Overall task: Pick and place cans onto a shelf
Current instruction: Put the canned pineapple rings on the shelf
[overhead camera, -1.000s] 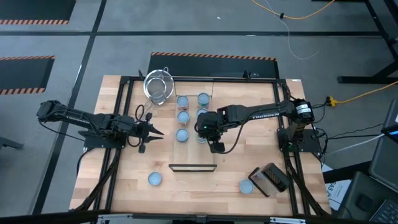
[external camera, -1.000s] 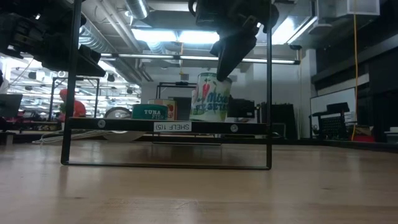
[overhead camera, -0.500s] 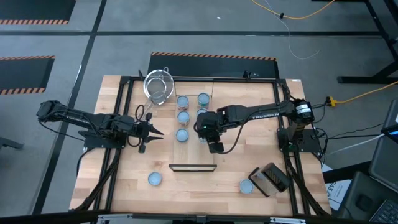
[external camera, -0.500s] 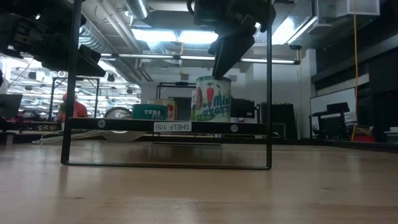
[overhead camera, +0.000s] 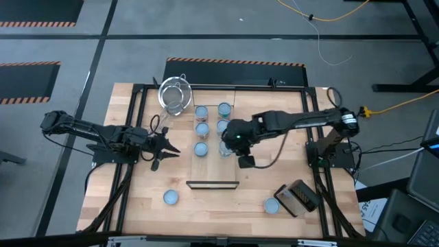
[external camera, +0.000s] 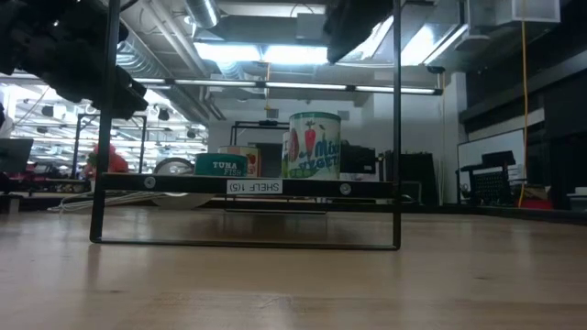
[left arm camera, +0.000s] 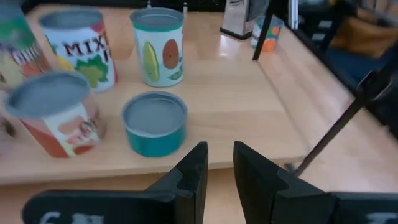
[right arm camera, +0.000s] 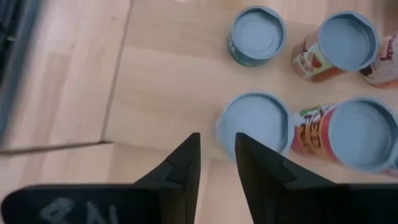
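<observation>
The shelf [overhead camera: 212, 169] is a narrow light board in a black frame at the table's middle. Several cans stand upright on it on their bases, among them a green-and-red labelled can [external camera: 314, 145] and a teal tuna can [external camera: 220, 165]. My right gripper [right arm camera: 217, 163] hangs open above the nearest can [right arm camera: 255, 122], with nothing between its fingers; only its underside [external camera: 359, 22] shows in the low view. My left gripper [left arm camera: 221, 167] waits at the shelf's left side, open by a narrow gap, pointing at the teal can [left arm camera: 154, 123]. Two more cans [overhead camera: 170, 197] [overhead camera: 271, 205] stand loose near the front edge.
A wire strainer [overhead camera: 173, 96] lies at the far left of the shelf. A dark box [overhead camera: 298, 195] sits at the near right beside a loose can. The shelf's black frame posts [external camera: 106, 119] [external camera: 397, 119] rise on both sides. Bare wood lies left and right of the shelf.
My right gripper has opened and let go of the green-and-red can, which was tilted and now stands upright on the shelf. The gripper has then risen clear of it and drifted a little toward the table's right edge.
</observation>
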Controlling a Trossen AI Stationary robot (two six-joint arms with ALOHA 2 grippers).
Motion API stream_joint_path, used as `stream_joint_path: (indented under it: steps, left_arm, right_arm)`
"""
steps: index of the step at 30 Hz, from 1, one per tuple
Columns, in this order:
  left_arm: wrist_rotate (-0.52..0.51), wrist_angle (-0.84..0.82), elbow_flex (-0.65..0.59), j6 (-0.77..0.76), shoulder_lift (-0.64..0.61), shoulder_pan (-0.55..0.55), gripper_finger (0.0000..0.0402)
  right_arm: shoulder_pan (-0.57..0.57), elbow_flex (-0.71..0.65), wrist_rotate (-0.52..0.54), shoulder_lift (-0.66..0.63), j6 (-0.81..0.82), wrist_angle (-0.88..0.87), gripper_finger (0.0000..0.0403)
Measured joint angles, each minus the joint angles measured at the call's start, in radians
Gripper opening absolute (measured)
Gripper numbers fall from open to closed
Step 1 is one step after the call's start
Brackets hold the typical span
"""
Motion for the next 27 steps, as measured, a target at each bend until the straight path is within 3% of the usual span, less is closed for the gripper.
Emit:
stream_joint_path:
  steps: [4,10,20,27]
  left_arm:
    - [0.002,0.037,0.0,-0.187,0.0,0.0,0.007]
    - [0.01,0.129,0.0,-0.312,0.0,0.0,0.007]
    - [0.023,0.394,0.001,-0.277,0.008,-0.083,0.007]
    - [-0.039,0.393,0.104,-0.253,0.079,-0.209,0.0069]
  right_arm:
    - [0.03,-0.016,0.008,-0.062,0.038,-0.042,0.0106]
    - [0.083,-0.135,0.065,-0.148,0.105,-0.045,0.0106]
    - [0.145,-0.368,0.069,-0.313,0.306,0.019,0.0106]
    - [0.153,-0.469,0.07,-0.371,0.405,0.048,0.0106]
